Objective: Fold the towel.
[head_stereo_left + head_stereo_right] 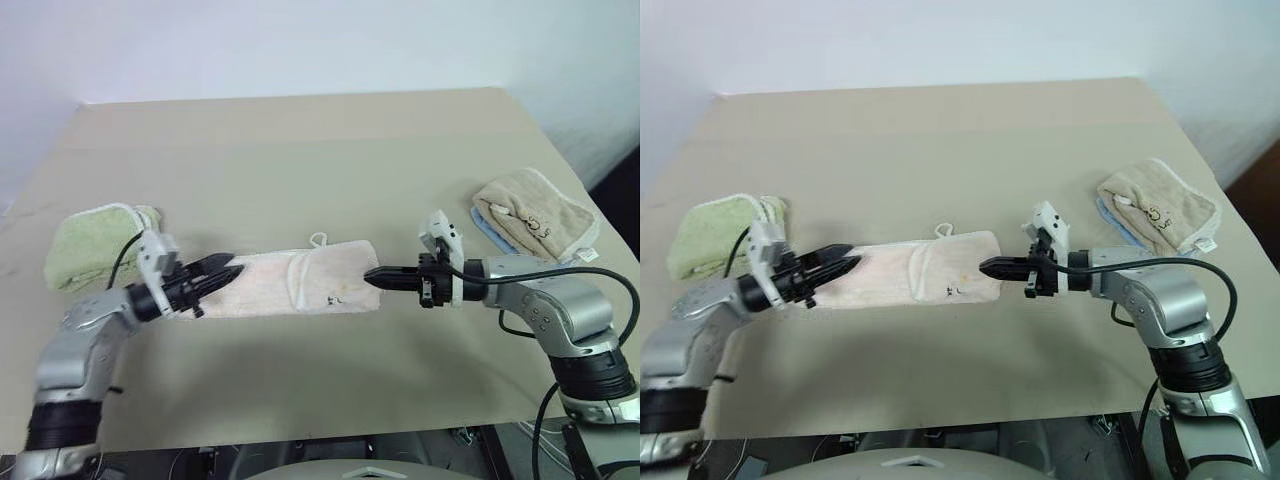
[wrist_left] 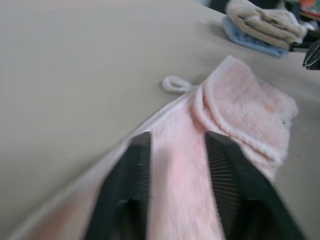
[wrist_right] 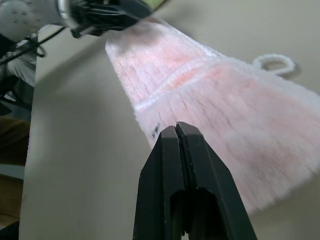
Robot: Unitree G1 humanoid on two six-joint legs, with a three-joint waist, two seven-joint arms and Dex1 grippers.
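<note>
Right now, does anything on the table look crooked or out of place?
Only a small thing: the pink towel lies folded into a long strip between the two end effectors, and its top flap sits a little askew, the white trim running slantwise across it. The green towel and the beige towel sit folded at the sides.

Towel (image 1: 300, 282) on table (image 1: 300, 150), between tools

Both arms are showing silver-grey metal shells with black joint bands; black cables are looping off each wrist, white brackets, probably camera mounts, sitting above black end effector fingers.
</note>
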